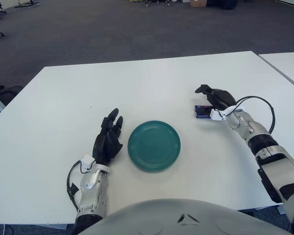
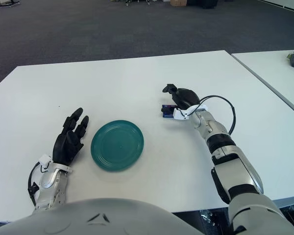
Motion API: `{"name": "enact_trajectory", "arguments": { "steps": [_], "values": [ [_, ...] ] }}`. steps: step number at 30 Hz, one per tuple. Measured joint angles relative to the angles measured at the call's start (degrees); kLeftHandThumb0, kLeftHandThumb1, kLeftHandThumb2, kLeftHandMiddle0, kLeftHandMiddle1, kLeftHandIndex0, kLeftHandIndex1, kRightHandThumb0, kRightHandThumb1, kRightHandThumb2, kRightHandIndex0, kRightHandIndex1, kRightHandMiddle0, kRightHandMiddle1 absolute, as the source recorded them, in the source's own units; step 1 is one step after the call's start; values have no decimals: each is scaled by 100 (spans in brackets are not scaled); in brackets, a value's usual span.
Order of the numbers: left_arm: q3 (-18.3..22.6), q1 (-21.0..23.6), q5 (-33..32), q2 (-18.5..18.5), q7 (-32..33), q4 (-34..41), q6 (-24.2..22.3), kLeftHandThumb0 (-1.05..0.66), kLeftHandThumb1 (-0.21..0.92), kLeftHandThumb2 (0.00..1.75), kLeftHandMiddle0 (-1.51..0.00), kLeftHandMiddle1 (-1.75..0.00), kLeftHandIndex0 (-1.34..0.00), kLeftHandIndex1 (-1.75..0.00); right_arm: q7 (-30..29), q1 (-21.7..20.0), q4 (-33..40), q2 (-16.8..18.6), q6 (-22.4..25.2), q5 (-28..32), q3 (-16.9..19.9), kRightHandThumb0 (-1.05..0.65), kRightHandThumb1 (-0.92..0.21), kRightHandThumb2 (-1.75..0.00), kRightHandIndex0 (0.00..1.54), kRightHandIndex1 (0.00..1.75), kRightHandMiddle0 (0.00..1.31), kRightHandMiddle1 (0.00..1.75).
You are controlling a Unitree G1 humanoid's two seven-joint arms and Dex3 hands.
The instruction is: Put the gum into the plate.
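Observation:
The gum is a small dark blue pack lying on the white table, right of the teal plate. My right hand is right over it, the pack showing just below and left of the palm; the thumb sticks out to the left and the fingers do not close around the pack. My left hand shows just left of the plate, fingers spread and empty. The plate holds nothing.
A second white table stands to the right across a narrow gap. Dark carpet floor lies beyond the far edge. A black cable loops off my right forearm.

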State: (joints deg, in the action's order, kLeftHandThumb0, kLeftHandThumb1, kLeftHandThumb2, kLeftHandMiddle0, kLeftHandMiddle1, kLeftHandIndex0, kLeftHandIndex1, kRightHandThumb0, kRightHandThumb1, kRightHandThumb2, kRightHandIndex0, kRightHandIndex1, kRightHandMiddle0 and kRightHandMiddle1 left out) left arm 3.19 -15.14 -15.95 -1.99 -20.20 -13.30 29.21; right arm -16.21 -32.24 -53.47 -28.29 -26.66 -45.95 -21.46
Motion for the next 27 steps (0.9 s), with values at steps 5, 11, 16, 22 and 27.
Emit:
{"name": "enact_trajectory", "arguments": {
  "steps": [5, 11, 16, 22, 27],
  "values": [
    [57, 50, -50, -12, -65, -48, 9, -105, 92, 96, -31, -4, 0, -64, -77, -89, -281, -2, 48, -23, -165, -76, -92, -55, 44, 2, 0, 84],
    [88, 60, -50, -24, -75, -56, 18, -105, 92, 96, -31, -3, 0, -65, -204, -279, -578, -3, 104, -32, -366, -76, -92, -53, 45, 2, 0, 81],
    [112, 64, -50, -26, -89, -57, 18, -105, 92, 95, -32, -3, 0, -67, -361, -355, -718, -13, 114, -51, -530, -78, -92, -55, 45, 2, 0, 76],
    [125, 69, -49, -27, -89, -65, 18, -105, 92, 96, -33, -3, 0, -69, -444, -407, -851, -52, 105, -52, -697, -80, -92, -57, 46, 2, 0, 70],
    [127, 90, -43, -27, -89, -82, 20, -105, 92, 96, -33, -2, 0, -69, -610, -470, -1118, -112, 13, -73, -894, -81, -92, -59, 45, 1, 0, 62]
  ]
}}
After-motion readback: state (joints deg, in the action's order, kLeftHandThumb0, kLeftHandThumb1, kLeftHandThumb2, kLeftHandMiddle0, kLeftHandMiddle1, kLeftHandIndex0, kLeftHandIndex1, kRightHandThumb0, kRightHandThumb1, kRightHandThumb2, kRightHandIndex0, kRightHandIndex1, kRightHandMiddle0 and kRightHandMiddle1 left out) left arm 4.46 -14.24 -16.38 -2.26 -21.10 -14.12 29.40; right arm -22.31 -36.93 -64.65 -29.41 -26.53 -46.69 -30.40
